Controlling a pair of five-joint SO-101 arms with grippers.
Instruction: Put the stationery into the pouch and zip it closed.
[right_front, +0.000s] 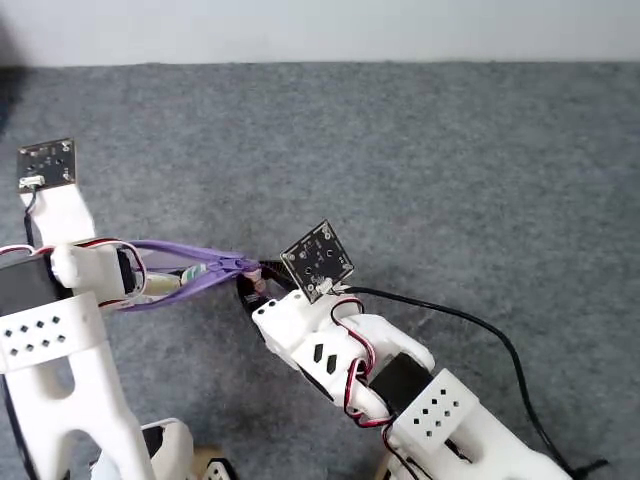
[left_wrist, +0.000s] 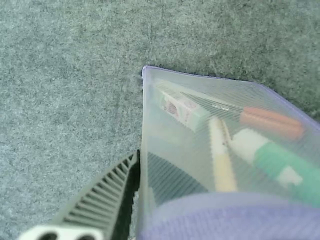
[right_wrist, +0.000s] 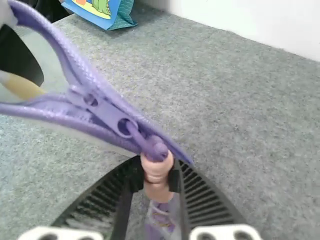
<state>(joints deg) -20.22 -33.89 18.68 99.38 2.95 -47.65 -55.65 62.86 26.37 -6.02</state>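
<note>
Closest in, my right fingers (right_wrist: 187, 185) are clamped on the pink pull tab (right_wrist: 156, 167), which sits squarely between them, so that the slider (right_wrist: 112, 117) just beyond should follow wherever I drag. Past the slider the two purple zip edges part, so the mouth of the pouch (right_front: 190, 270) is, I judge, not yet closed. Farther along, my left fingers (left_wrist: 107, 195) pinch the pouch's other end, one finger showing against its clear wall and the other hidden behind it. I hold there so the zip is stretched taut over the grey desk (left_wrist: 65, 100). Inside the pouch lie an orange pen (left_wrist: 270, 122), a green and white marker (left_wrist: 272, 160), a yellow stick (left_wrist: 222, 160) and a small eraser (left_wrist: 182, 107).
</note>
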